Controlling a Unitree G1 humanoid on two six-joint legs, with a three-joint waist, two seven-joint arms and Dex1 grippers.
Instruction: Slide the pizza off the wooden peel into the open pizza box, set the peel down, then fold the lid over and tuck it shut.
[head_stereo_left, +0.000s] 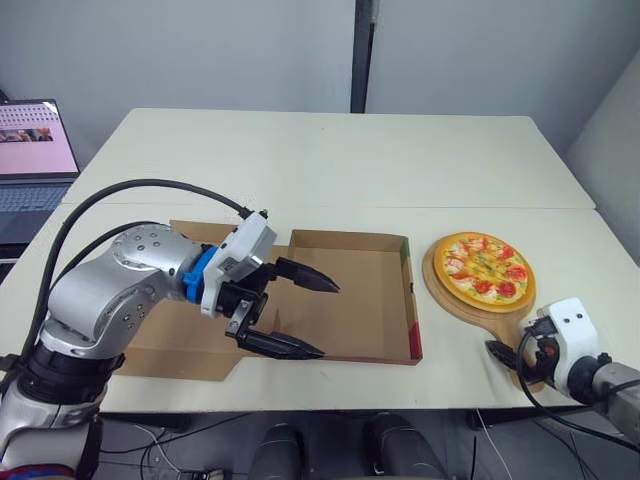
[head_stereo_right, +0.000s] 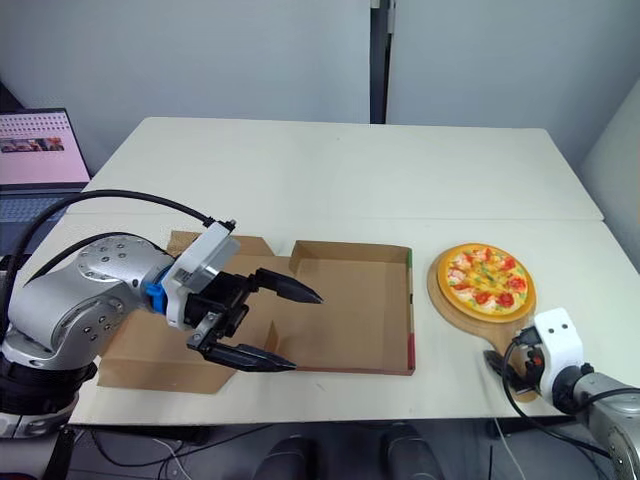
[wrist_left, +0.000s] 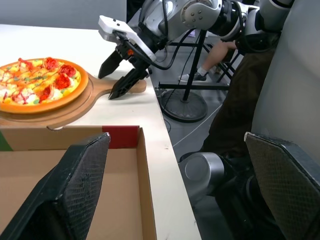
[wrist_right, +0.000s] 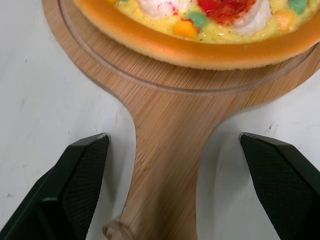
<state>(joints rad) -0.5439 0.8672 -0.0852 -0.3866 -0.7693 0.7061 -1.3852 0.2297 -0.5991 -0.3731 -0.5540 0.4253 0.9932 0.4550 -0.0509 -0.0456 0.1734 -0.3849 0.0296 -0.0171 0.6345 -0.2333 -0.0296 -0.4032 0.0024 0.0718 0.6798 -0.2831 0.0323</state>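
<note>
1. Right, one pizza (head_stereo_left: 487, 268) sits on one round wooden peel (head_stereo_left: 452, 298), on the bench (head_stereo_left: 330, 160) just to the right of the box and not touching it.
2. One pizza box (head_stereo_left: 360, 300) lies open near the front edge of the bench. Its lid (head_stereo_left: 180, 355) is flat out to the left, and its tray is bare cardboard.
3. The box's right wall carries a red and green strip along its top edge.
4. The peel's handle points at the front edge of the bench and runs almost up to it.
5. Behind the box and peel there's a wide stretch of bare bench to the far edge.
6. The left gripper (head_stereo_left: 330, 321) hovers over the left part of the tray, fingers spread wide apart and holding nothing.
7. The right gripper (wrist_right: 172, 137) is low at the bench's front edge, fingers apart, one on each side of the peel handle with a gap both sides.
8. One laptop (head_stereo_left: 35, 150) stands off the bench's far left, screen lit, its writing too small to read.
</note>
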